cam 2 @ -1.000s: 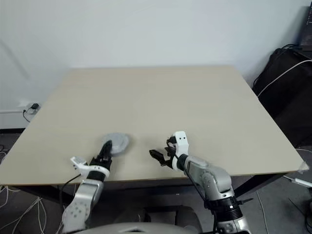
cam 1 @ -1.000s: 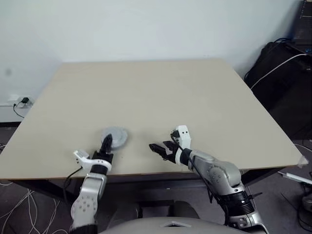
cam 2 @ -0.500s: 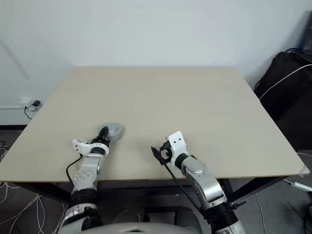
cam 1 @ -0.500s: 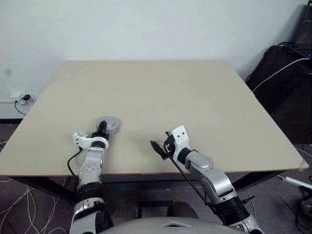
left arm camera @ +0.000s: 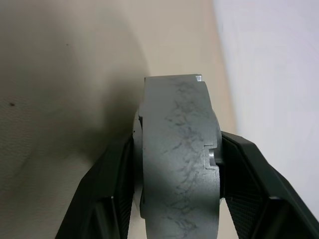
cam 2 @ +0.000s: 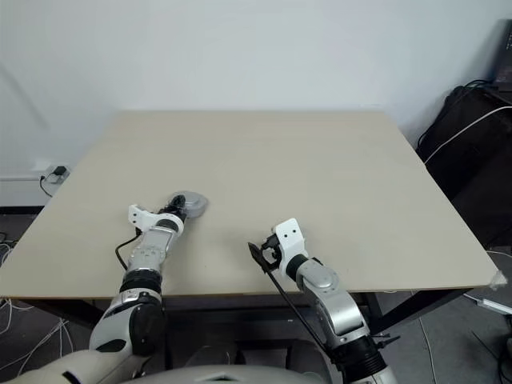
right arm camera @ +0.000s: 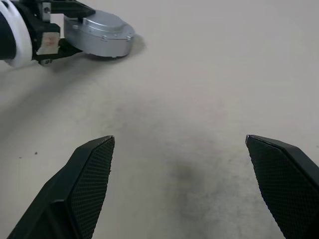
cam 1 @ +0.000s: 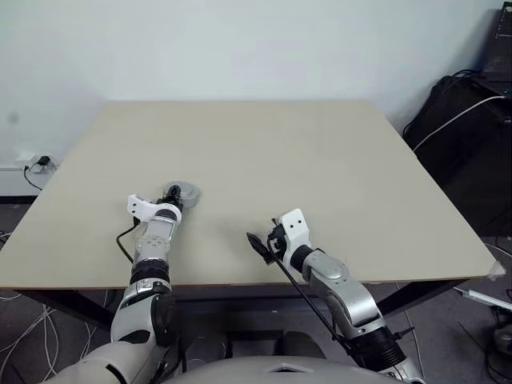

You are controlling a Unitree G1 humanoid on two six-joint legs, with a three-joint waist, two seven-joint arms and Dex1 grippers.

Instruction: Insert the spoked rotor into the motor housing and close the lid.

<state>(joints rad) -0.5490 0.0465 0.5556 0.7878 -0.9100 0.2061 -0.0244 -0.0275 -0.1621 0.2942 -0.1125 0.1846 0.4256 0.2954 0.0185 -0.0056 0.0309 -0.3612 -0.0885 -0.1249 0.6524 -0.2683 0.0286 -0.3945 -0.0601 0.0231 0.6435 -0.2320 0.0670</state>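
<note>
Left end effector [left arm camera: 174,199] clamped on the motor housing [right arm camera: 102,36]

The grey round housing sits between its black fingers on the desk [cam 1: 320,160]; the right end effector [right arm camera: 187,194], fingers wide apart, holds nothing, with the housing well ahead of it.

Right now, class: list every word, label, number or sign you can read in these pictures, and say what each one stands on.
No readable text anywhere.
A small pale sticker on the left hand: too small and blurred to read.
The grey motor housing held in that hand: scuff marks, no lettering.
The table: bare wood tone, no print.
</note>
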